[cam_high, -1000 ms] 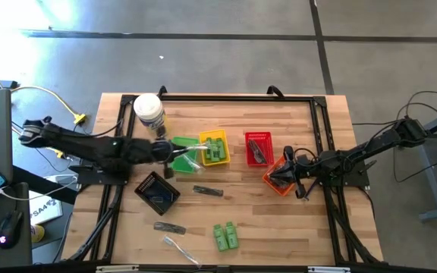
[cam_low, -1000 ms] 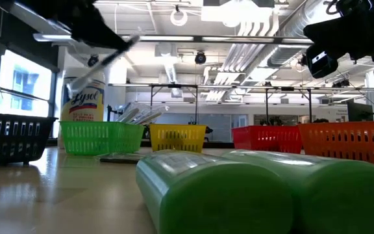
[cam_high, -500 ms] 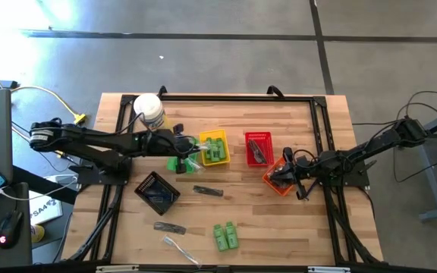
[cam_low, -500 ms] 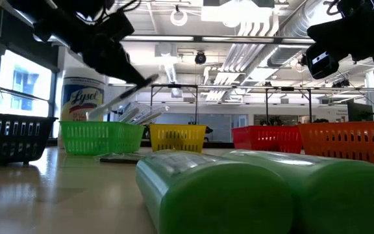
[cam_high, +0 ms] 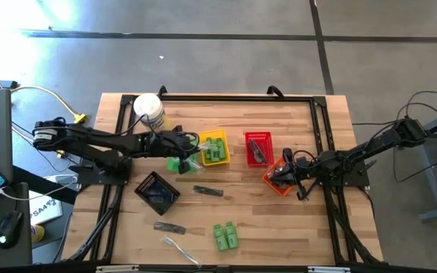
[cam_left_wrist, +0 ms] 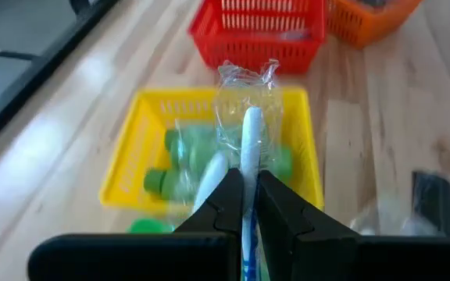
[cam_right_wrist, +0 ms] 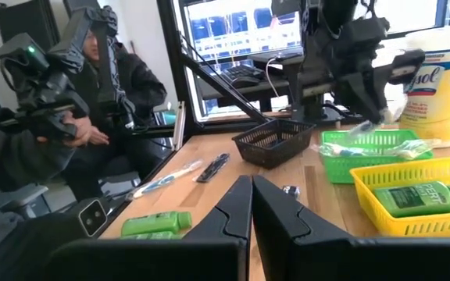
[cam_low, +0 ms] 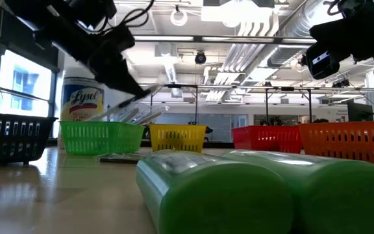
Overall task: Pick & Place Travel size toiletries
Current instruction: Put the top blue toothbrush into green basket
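The left pincer (cam_left_wrist: pixel 244 204) grips a clear-wrapped toothbrush-like stick (cam_left_wrist: pixel 250 148) above the green plastic basket (cam_high: pixel 214 148), near the worktop (cam_high: pixel 309 227) centre. At 3 o'clock, the right pincer (cam_right_wrist: pixel 251 204), fingers pressed together and empty, hangs over the orange basket (cam_high: pixel 276 180).

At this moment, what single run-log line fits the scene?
left gripper: shut on wrapped toothbrush, above green basket | right gripper: shut, empty, over orange basket | green basket: beside yellow

The desk (cam_high: pixel 302 220) is pale, smooth wood. The yellow basket (cam_left_wrist: pixel 131 168) is shiny plastic. The stick's wrapper (cam_left_wrist: pixel 244 94) is clear, crinkly plastic.
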`<control>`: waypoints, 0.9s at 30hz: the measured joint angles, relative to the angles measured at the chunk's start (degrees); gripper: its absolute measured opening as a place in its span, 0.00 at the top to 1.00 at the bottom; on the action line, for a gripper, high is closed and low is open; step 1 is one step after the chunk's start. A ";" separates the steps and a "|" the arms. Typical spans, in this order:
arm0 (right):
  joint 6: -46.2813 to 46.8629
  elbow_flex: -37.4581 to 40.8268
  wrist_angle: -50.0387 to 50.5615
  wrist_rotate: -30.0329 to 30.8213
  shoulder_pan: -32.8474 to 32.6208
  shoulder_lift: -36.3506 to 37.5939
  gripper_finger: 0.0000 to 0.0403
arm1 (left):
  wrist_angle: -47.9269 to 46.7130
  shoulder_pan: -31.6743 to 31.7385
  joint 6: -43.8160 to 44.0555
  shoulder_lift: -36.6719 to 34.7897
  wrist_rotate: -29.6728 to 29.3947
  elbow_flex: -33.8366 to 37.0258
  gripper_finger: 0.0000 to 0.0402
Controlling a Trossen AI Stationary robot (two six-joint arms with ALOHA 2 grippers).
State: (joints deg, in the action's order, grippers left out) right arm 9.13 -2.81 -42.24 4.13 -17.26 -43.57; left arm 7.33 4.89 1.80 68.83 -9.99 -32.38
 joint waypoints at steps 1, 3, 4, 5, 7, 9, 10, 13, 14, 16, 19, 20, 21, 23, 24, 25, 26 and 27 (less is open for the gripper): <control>0.00 0.00 -0.01 0.03 0.00 0.00 0.99 | 0.52 0.00 0.01 0.42 0.01 0.72 0.96; 0.02 0.00 -0.02 0.04 0.01 0.01 0.99 | 1.40 0.00 0.01 0.58 -0.01 2.16 0.96; -0.05 0.00 -0.01 0.03 0.00 0.01 0.99 | 2.65 0.00 0.00 0.55 -0.03 2.49 0.96; -0.14 0.00 0.02 0.03 0.00 0.00 0.99 | 4.15 0.00 0.00 0.54 -0.03 2.69 0.96; -0.17 0.00 -0.02 0.06 0.00 0.02 0.99 | 5.63 0.00 -0.29 0.42 -0.09 3.18 0.96; -0.21 0.00 0.01 0.08 0.01 0.00 0.99 | 5.57 0.00 -0.98 0.51 -0.20 3.37 0.96; -0.24 0.00 -0.04 0.08 0.00 0.02 0.99 | 5.72 0.00 -1.29 0.51 -0.21 3.37 0.96; -0.31 0.00 -0.02 0.12 0.02 0.01 0.99 | 4.76 0.00 -1.57 0.45 -0.19 3.37 0.96; -0.33 0.00 -0.02 0.12 0.00 0.02 0.99 | 3.95 0.00 -1.91 0.50 -0.19 3.37 0.96; -0.33 0.00 0.03 0.14 0.00 0.00 0.99 | 3.81 0.00 -2.75 1.29 -0.19 3.37 0.96; -0.33 0.00 0.02 0.23 0.01 0.00 0.99 | 3.14 0.00 -3.08 1.66 0.12 3.37 0.96; -0.33 0.00 0.02 0.23 0.00 0.00 0.99 | 3.57 0.00 -3.20 2.14 0.11 3.35 0.96; -0.33 0.00 0.02 0.23 0.00 0.00 0.99 | 3.87 0.00 -3.27 2.76 0.12 3.32 0.96; -0.35 0.00 0.02 0.23 0.00 0.00 0.99 | 2.75 0.00 -3.08 3.32 0.07 3.39 0.96; -0.35 0.00 0.02 0.23 0.00 0.02 0.99 | 3.05 0.00 -3.08 3.64 -0.01 3.39 0.96; -0.35 0.00 0.10 0.23 0.01 0.00 0.99 | 3.69 0.00 -3.08 4.21 -0.01 3.33 0.95; -0.35 0.00 0.12 0.23 0.00 0.00 0.99 | 3.58 0.00 -3.08 4.79 -0.01 3.26 0.94; -0.35 0.00 0.07 0.23 0.02 0.02 0.99 | 3.17 0.00 -3.05 5.31 -0.03 3.28 0.93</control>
State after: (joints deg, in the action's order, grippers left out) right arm 8.78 -2.81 -42.17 4.36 -17.24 -43.56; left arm 10.50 4.89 -1.26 74.15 -10.02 -29.10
